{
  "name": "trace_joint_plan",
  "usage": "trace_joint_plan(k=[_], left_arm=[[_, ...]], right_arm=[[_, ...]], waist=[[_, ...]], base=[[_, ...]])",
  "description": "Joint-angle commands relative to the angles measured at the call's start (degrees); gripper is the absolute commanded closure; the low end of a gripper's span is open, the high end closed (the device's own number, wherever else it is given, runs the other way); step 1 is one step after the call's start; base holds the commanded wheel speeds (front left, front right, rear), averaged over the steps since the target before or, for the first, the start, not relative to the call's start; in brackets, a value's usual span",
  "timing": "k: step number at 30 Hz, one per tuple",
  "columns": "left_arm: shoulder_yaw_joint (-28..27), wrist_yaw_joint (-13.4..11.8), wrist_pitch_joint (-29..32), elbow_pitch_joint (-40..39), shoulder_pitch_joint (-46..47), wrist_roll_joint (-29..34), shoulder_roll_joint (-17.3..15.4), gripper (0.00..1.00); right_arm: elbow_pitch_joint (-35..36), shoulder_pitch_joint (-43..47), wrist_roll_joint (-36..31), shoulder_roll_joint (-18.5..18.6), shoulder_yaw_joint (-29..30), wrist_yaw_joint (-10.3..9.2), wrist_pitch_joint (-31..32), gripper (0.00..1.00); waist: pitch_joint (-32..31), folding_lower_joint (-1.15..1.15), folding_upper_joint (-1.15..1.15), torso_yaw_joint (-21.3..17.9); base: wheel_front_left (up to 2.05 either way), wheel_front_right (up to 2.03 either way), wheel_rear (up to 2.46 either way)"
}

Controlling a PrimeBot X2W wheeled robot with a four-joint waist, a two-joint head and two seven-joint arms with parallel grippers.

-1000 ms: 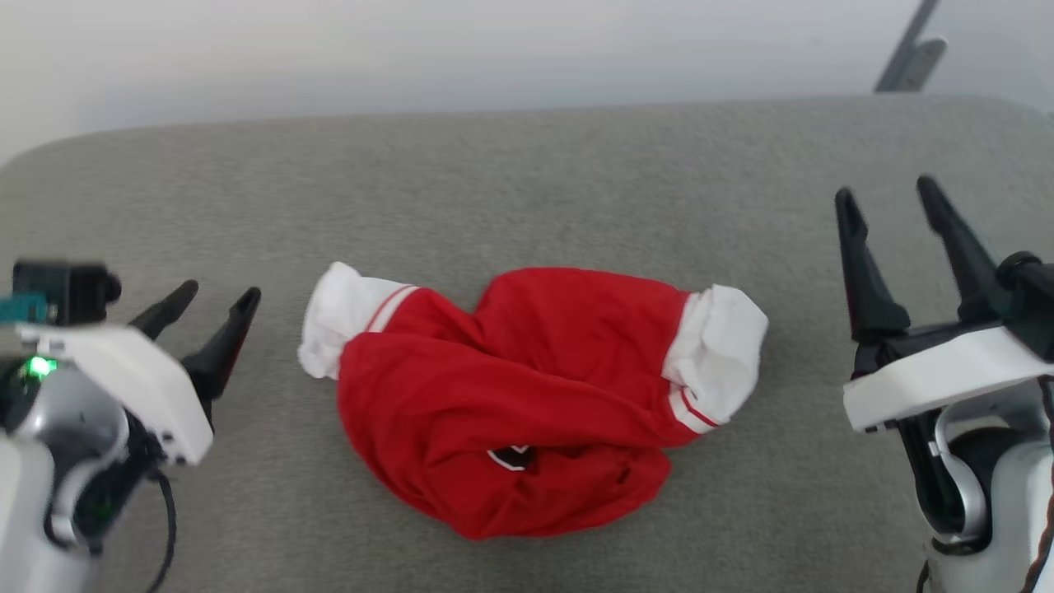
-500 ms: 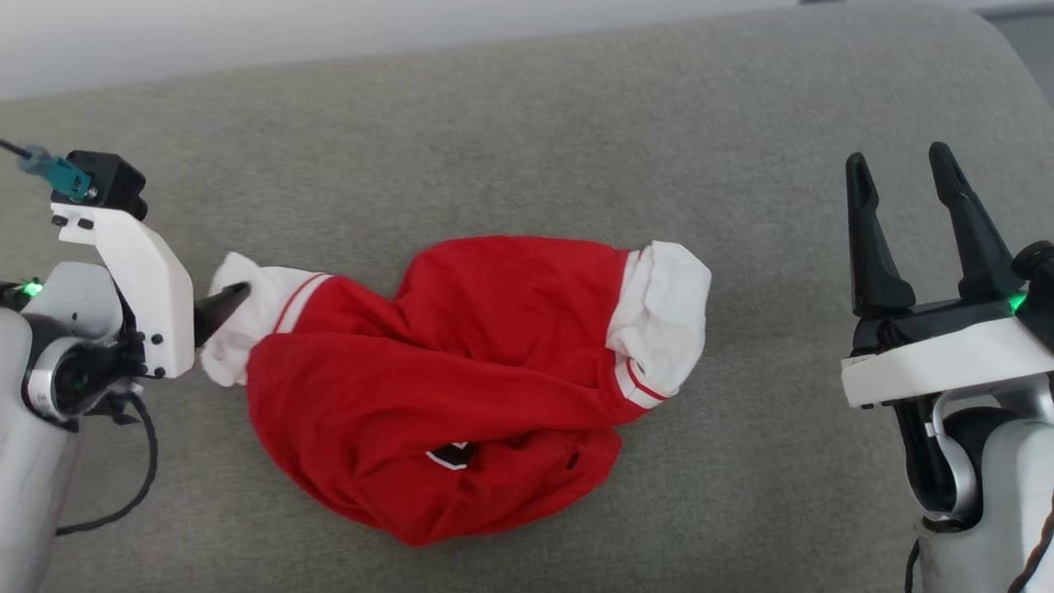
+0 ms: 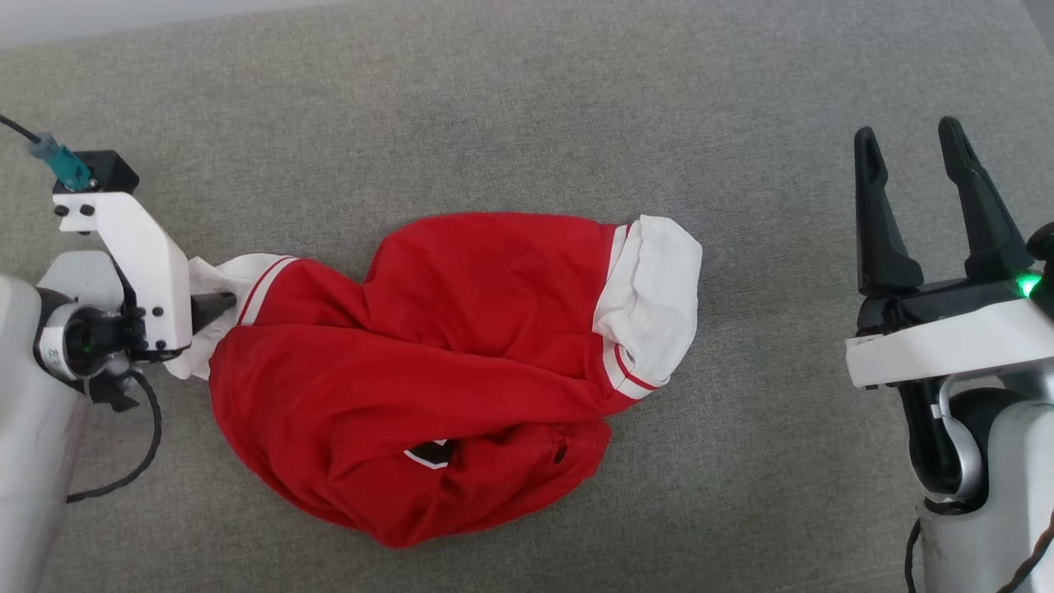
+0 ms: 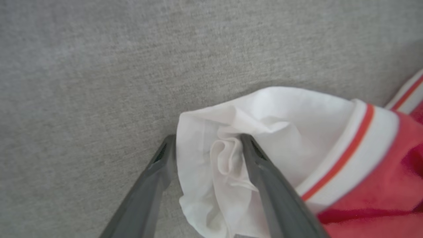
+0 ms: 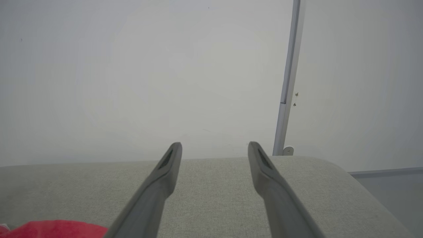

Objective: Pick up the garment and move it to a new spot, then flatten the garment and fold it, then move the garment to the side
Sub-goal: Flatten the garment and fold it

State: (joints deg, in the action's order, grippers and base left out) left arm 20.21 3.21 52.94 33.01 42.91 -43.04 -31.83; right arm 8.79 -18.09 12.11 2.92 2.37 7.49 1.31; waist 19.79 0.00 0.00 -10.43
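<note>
While the garment (image 3: 428, 371) lies as a crumpled red heap near the middle of the grey upholstered bench (image 3: 494, 99), little of the task looks finished: the body is doubled over itself, a scrap of the black, white-edged print (image 3: 428, 453) peeps from a crease near the front hem, and nothing is flattened or folded. Whether this spot is the first one or the new one cannot be told, so I judge the work to be at a pick-up, with the spreading, the folding and the move to the side all left to do. One white sleeve (image 3: 650, 288) is curled up on the robot's right side of the heap; the other white sleeve (image 4: 281, 112), with its red-and-white trim, sticks out on the robot's left. There the left gripper (image 4: 207, 138) is down at the cloth, its jaws apart and straddling a bunched fold of that sleeve: one jaw lies along the sleeve's outer edge against the bench, the other presses into the wrinkles (touching, but not pinching, and nothing is lifted). The right gripper (image 3: 910, 130) stands well apart from the garment, off to the right, with its jaws spread wide and empty, pointing over the bench towards the pale wall (image 5: 132, 66).
</note>
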Motion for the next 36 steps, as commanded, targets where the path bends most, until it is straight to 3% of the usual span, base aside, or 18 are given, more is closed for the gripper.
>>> trace_joint_plan(k=[1,6,14,20,25,26,27,28,32,36], left_arm=[[1.06,0.48,0.21,1.77,-1.14,-0.52,1.50,1.00],[1.39,1.83,-2.03,3.08,0.40,-0.48,1.71,1.00],[-1.66,2.84,-9.17,-3.64,0.52,0.32,-4.26,1.00],[-4.81,0.88,-11.01,-8.69,-3.65,-0.04,-9.38,1.00],[-6.39,-0.04,-11.53,-8.53,-7.32,-2.18,-9.24,1.00],[-6.32,0.16,-11.80,-8.37,-7.77,-2.45,-8.89,0.92],[-6.18,0.05,-11.90,-8.02,-8.06,-2.68,-8.56,0.51],[-5.96,0.17,-11.99,-7.85,-8.19,-2.57,-8.50,0.00],[-5.71,0.34,-12.37,-8.25,-7.06,-2.80,-7.65,0.00],[-4.47,0.38,-8.96,-11.12,-5.54,-3.16,-7.61,0.00]], right_arm=[[-0.18,-0.39,0.34,-0.03,0.10,0.00,-0.49,0.00],[-0.23,-0.90,-0.15,-0.04,1.07,0.00,-0.39,0.00],[0.32,-0.09,-0.42,-0.03,3.35,0.00,0.32,0.00],[0.74,0.61,-0.20,-0.01,4.31,0.00,1.08,0.00],[0.53,0.53,-0.10,-0.02,3.87,0.00,1.57,0.00],[0.45,0.46,0.02,-0.02,3.81,0.00,1.58,0.00],[0.38,0.41,0.01,-0.01,3.71,0.00,1.66,0.00],[0.31,0.37,-0.09,-0.02,3.54,0.00,1.74,0.00],[0.21,0.48,0.07,-0.02,3.52,0.00,1.66,0.00],[0.12,1.04,0.03,-0.02,3.75,0.00,1.82,0.00]], waist=[[0.22,0.00,0.00,-0.02],[0.25,0.00,0.00,1.09],[-1.11,0.00,0.00,4.51],[-1.95,0.00,0.00,6.83],[-2.11,0.00,0.00,7.72],[-2.13,0.00,0.00,7.84],[-2.17,0.00,0.00,7.94],[-2.22,0.00,0.00,7.99],[-2.53,0.00,0.00,8.20],[-3.32,0.00,0.00,8.43]], base=[[0.00,0.00,0.00],[0.00,0.00,0.00],[0.00,0.00,0.00],[0.00,0.00,0.00],[0.00,0.00,0.00],[0.00,0.00,0.00],[0.00,0.00,0.00],[0.00,0.00,0.00],[0.00,0.00,0.00],[0.00,0.00,0.00]])
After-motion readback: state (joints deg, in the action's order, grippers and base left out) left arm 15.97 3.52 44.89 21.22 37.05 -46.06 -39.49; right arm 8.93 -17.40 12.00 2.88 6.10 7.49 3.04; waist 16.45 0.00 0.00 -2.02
